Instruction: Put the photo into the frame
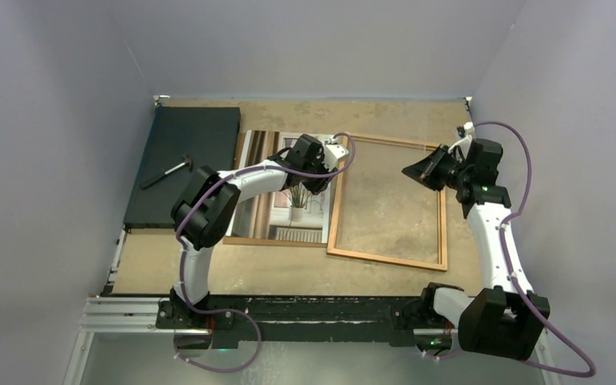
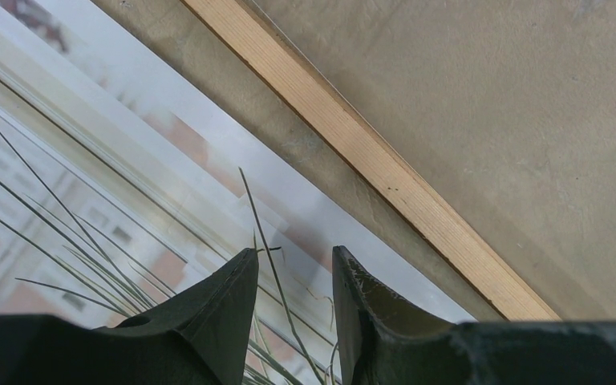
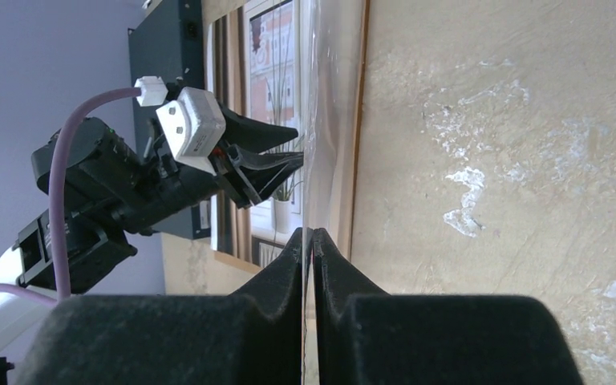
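Note:
The photo (image 1: pixel 298 210), a spiky potted plant at a bright window, lies flat on a brown backing board (image 1: pixel 273 241), left of the frame (image 1: pixel 387 258). The frame's orange-brown border lies on the table with bare table inside it. My left gripper (image 1: pixel 321 186) is open and empty, low over the photo's (image 2: pixel 88 184) right edge, next to the frame's left border (image 2: pixel 369 152). My right gripper (image 1: pixel 409 170) is over the frame's upper right. It is shut (image 3: pixel 307 234) on the edge of a clear plastic sheet (image 3: pixel 309 120), which shows edge-on above the frame (image 3: pixel 359 120).
A dark grey-black mat (image 1: pixel 184 160) lies at the back left with a small hammer-like tool (image 1: pixel 168 171) on it. Grey walls close in the table on the left, back and right. The left arm's wrist (image 3: pixel 184 128) is well to the left of the held sheet.

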`<state>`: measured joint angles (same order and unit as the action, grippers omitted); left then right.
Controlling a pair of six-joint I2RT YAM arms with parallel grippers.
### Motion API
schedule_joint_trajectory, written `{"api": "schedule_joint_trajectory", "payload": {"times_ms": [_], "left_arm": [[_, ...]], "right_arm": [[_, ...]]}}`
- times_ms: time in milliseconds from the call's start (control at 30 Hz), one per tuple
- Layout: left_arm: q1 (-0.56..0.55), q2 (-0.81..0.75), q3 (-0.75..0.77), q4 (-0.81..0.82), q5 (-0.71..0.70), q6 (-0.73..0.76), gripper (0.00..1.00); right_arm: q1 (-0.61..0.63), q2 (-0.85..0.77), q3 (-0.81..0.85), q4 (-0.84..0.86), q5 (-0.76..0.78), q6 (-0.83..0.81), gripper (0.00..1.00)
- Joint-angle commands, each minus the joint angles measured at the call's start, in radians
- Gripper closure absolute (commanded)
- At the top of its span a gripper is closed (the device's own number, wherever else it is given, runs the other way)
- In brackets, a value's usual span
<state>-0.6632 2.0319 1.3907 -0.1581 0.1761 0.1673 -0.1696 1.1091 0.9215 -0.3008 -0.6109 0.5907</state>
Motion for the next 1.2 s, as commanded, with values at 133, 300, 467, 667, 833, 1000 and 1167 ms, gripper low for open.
{"api": "schedule_joint_trajectory", "payload": {"times_ms": [133,300,467,667,833,1000,1167], "left_arm": [[0.005,-0.044,-0.012,0.009,0.028,-0.013,0.62],[0.005,-0.045,-0.02,0.011,0.028,-0.006,0.63],[0.004,-0.043,-0.023,0.015,0.026,-0.007,0.63],[0.004,-0.045,-0.024,0.02,0.023,-0.002,0.63],[0.004,-0.049,-0.027,0.019,0.021,0.0,0.64],[0.004,-0.051,-0.027,0.023,0.018,0.001,0.64],[0.004,-0.056,-0.026,0.021,0.022,0.0,0.64]], "right_arm": [[0.001,-0.029,-0.046,-0.026,0.065,0.005,0.95],[0.001,-0.012,-0.047,-0.024,0.09,-0.009,0.94],[0.0,-0.009,-0.006,-0.093,0.168,-0.055,0.93],[-0.001,-0.025,-0.017,-0.117,0.211,-0.063,0.93],[-0.001,-0.01,-0.029,-0.115,0.202,-0.067,0.92],[-0.001,-0.005,-0.016,-0.146,0.238,-0.072,0.92],[0.0,-0.022,-0.027,-0.175,0.27,-0.075,0.93]]}}
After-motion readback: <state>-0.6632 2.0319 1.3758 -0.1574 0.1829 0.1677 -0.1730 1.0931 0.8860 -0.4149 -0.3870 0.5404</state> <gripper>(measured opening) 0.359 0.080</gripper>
